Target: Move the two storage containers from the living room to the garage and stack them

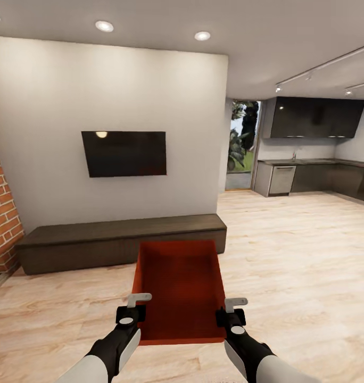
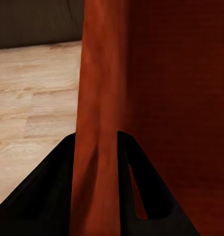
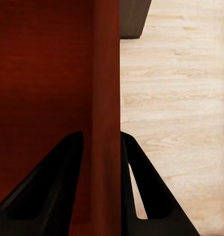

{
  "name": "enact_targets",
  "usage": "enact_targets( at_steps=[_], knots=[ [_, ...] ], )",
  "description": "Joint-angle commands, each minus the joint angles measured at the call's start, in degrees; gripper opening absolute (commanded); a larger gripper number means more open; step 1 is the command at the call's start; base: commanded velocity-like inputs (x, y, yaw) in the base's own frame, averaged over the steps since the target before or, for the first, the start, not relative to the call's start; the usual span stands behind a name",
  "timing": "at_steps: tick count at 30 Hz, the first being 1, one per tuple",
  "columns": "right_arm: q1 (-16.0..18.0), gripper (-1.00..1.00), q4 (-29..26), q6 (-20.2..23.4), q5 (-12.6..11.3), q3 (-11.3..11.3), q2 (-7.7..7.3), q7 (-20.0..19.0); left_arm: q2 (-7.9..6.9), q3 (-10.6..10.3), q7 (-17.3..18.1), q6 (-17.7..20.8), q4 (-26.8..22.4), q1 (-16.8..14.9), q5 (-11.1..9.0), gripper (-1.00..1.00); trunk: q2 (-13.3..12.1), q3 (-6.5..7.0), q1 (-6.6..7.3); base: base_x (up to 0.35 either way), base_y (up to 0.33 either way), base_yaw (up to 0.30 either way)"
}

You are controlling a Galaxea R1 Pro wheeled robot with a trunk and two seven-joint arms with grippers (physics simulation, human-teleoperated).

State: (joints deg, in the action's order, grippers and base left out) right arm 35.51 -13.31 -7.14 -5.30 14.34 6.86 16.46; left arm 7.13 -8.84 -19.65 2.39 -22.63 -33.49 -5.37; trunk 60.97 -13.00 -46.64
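Both grippers, left (image 1: 133, 314) and right (image 1: 232, 313), have their fingers pinched on the side walls of the storage container (image 1: 181, 287), held above the living room wood floor (image 1: 288, 266), so uneven arm motion could probably twist it loose.

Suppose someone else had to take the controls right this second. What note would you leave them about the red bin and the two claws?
Left gripper: jaws shut on the left wall of the storage container.
Right gripper: jaws shut on its right wall.
Where: the container is held out in front of the robot, above the wood-plank floor of the living room, facing the long dark cabinet and wall TV.
Done: one container is gripped by both arms.
Left: carry it to the garage, set it on the concrete floor, then fetch the second container and stack it on top.
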Motion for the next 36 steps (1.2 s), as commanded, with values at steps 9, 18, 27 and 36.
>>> enact_targets(
  at_steps=[9,18,27,36],
  knots=[
    [0.09,-1.0,0.08,-0.14,-0.24,-0.72,0.53,0.07,-0.07,0.14,-0.39,0.24,-0.14,0.0,-0.43,-1.0,0.05,0.19,0.0,0.0,0.0,-0.283],
    [0.09,-1.0,0.13,-0.11,-0.24,-0.72,0.52,0.07,-0.03,0.14,-0.39,0.24,-0.13,0.0,-0.43,-1.0,0.05,0.45,0.0,0.0,0.0,-0.283],
    [0.09,-1.0,0.15,-0.09,-0.24,-0.77,0.53,0.07,-0.01,0.14,-0.39,0.24,-0.14,0.0,-0.43,-1.0,0.05,0.71,0.0,0.0,0.0,-0.283],
    [0.09,-1.0,0.21,-0.07,-0.24,-0.79,0.52,0.06,0.0,0.14,-0.39,0.24,-0.13,0.0,-0.43,-1.0,0.05,0.97,0.0,0.0,0.0,-0.283]
  ],
)
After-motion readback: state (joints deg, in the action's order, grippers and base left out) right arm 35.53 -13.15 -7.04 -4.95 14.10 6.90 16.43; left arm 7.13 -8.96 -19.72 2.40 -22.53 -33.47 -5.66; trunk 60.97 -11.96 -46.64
